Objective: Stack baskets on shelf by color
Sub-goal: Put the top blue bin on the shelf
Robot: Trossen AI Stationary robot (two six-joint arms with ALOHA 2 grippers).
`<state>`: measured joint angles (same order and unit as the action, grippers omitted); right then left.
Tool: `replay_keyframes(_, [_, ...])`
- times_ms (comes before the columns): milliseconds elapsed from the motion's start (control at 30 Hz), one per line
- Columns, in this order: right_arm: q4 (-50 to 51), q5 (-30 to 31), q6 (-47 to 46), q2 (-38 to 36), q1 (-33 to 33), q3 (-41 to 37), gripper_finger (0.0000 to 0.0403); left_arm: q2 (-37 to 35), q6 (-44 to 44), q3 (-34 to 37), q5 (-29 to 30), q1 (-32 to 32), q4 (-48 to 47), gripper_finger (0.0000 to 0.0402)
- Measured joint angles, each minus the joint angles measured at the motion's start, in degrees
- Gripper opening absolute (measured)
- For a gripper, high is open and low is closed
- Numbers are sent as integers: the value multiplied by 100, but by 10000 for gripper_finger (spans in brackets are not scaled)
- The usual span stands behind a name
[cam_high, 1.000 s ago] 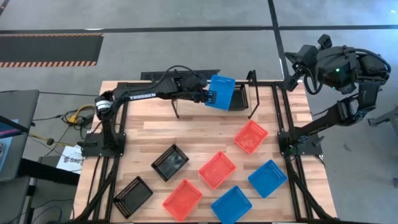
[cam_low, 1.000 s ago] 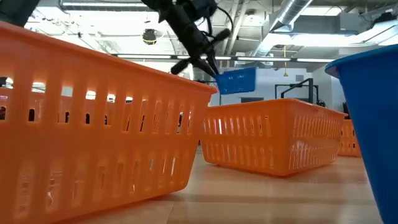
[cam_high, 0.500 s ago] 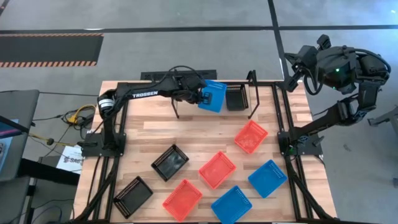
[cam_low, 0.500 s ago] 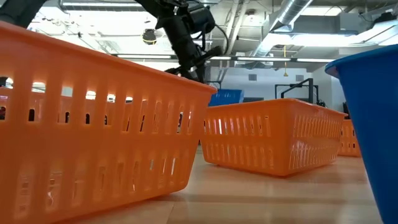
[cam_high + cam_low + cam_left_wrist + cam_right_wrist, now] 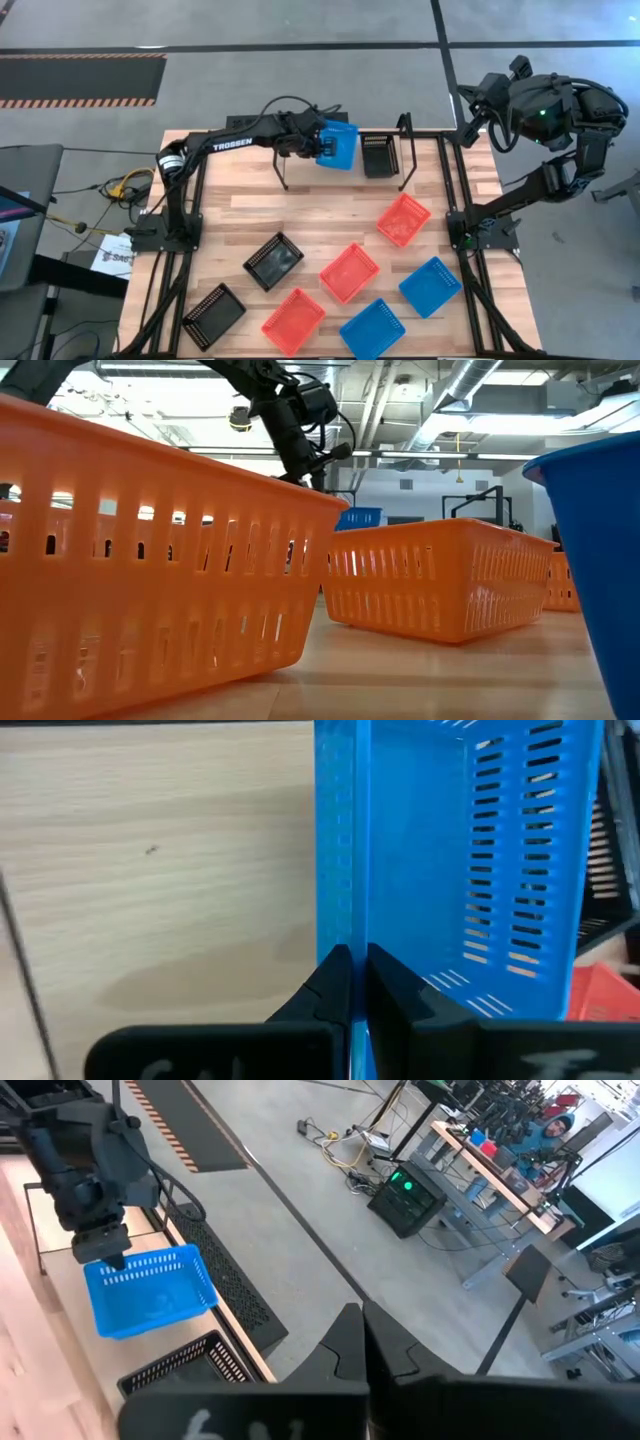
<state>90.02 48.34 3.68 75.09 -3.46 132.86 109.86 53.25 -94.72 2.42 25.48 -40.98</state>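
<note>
My left gripper (image 5: 319, 148) is shut on a blue basket (image 5: 340, 146) over the shelf (image 5: 300, 158) at the table's far edge. The basket also shows in the low view (image 5: 358, 518) and the right wrist view (image 5: 150, 1292). A black basket (image 5: 378, 155) stands on the shelf just right of it. Three red-orange baskets (image 5: 349, 271), two blue ones (image 5: 430, 286) and two black ones (image 5: 273, 260) lie open side up on the tabletop. My right gripper (image 5: 362, 1330) is shut and empty, raised beyond the table's far right corner. My left gripper pinches the blue basket's wall on the table's left side (image 5: 340, 910), one finger inside the basket and one outside. The fingers come from above, slanting toward the right. The basket hangs open side up over the shelf board; whether its bottom touches the board I cannot tell.
The shelf's black upright end loops (image 5: 404, 150) stand at both ends of the board. The loose baskets fill the near and right half of the table. In the low view two red-orange baskets (image 5: 150, 550) and a blue one (image 5: 590, 560) stand close in front.
My left gripper has gone down toward the shelf and toward the table's left edge, still shut on the blue basket. The basket has come lower, clear of the black basket, and now sits left of it.
</note>
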Motion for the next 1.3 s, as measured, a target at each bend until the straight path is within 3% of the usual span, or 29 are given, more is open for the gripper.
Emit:
replay_keyframes(433, [-1,2,-20,0,0,0,1,22,-2,131,-149,-11,164,0])
replay_keyframes(833, [0,-7,-20,0,-1,2,1,596,-3,131,-663,-80,487,0])
replay_keyframes(1300, [-1,-24,73,0,0,2,1,581,-172,129,-407,-79,461,1])
